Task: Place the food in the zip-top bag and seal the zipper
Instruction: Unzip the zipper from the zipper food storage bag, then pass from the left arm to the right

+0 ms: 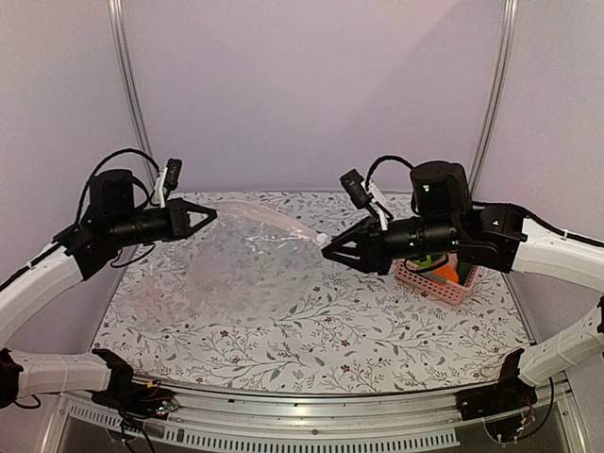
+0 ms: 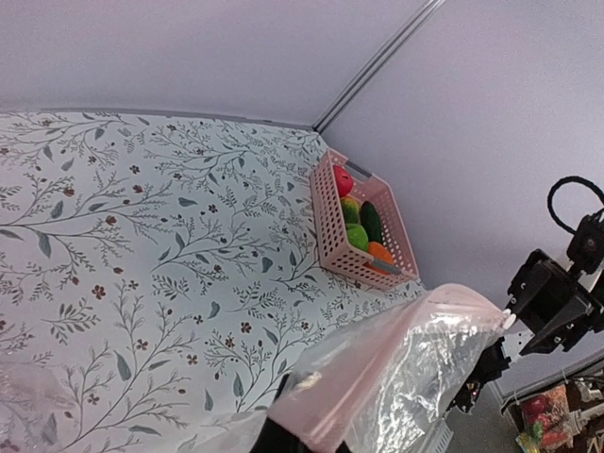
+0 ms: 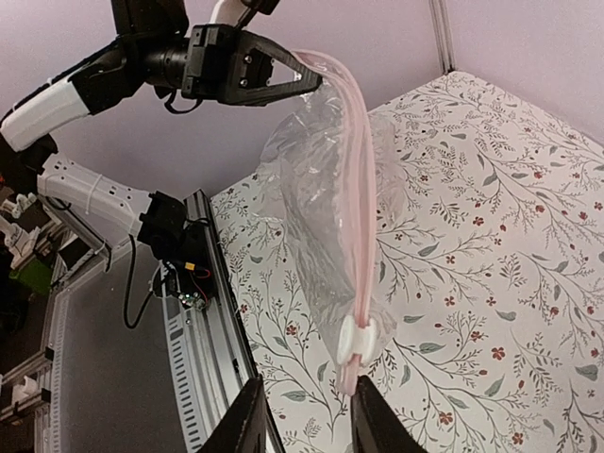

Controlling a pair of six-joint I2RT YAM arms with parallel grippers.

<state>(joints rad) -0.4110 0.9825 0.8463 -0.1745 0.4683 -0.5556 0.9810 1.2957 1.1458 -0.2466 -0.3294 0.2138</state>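
Rightward, pink basket point(image 1: 442, 285) of food point(image 2: 358, 236), right arm point(image 1: 444, 231) partly covering it

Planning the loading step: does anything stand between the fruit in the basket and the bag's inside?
Yes. The right arm sits between the pink basket holding the food and the zip-top bag. The zipper also looks pressed together, so the mouth seems closed.

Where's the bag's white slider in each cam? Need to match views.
Top external: slider at centre, at the right end of the bag.
Left wrist: slider at far right, on the bag's far corner.
Right wrist: slider low centre, at the bag's bottom end.
Shared landmark: the bag, in all three.
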